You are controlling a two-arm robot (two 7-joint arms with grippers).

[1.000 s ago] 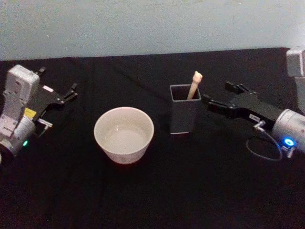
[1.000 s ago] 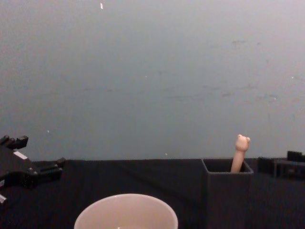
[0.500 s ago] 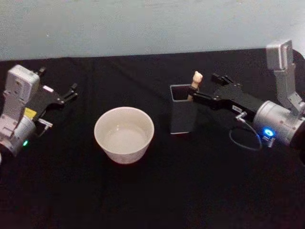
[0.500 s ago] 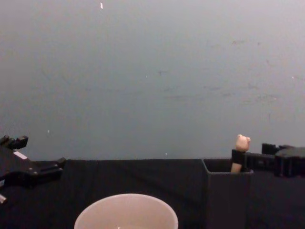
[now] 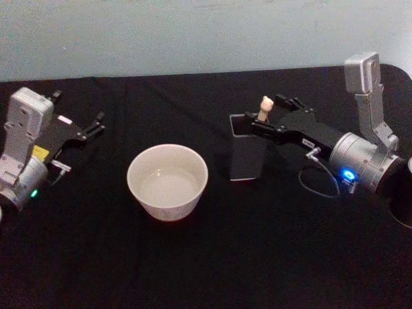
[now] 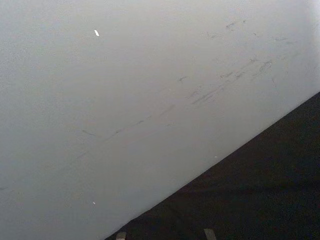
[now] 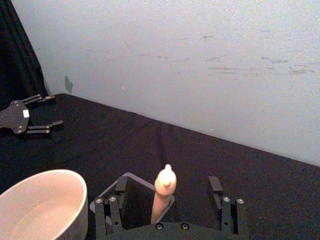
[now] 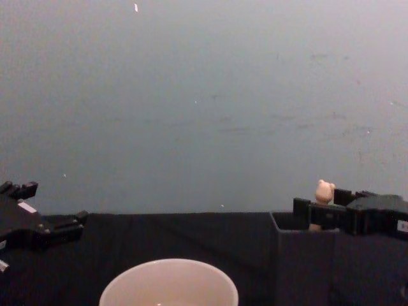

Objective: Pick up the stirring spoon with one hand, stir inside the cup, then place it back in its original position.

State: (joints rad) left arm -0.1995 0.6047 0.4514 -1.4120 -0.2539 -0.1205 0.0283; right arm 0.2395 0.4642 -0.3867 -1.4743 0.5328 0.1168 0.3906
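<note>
The stirring spoon (image 5: 266,105) stood upright in the dark holder (image 5: 246,161), its tan knobbed handle poking above the rim, near the cup (image 5: 168,207). The right gripper (image 7: 167,186) straddled that handle, jaws wide apart, gripping nothing. The left gripper (image 5: 98,124) sat parked at the left of the worktop (image 5: 212,257), jaws apart, empty. Spoon judged light, stiff, slim. The smooth handle may twist, so pinch just below the knob.
</note>
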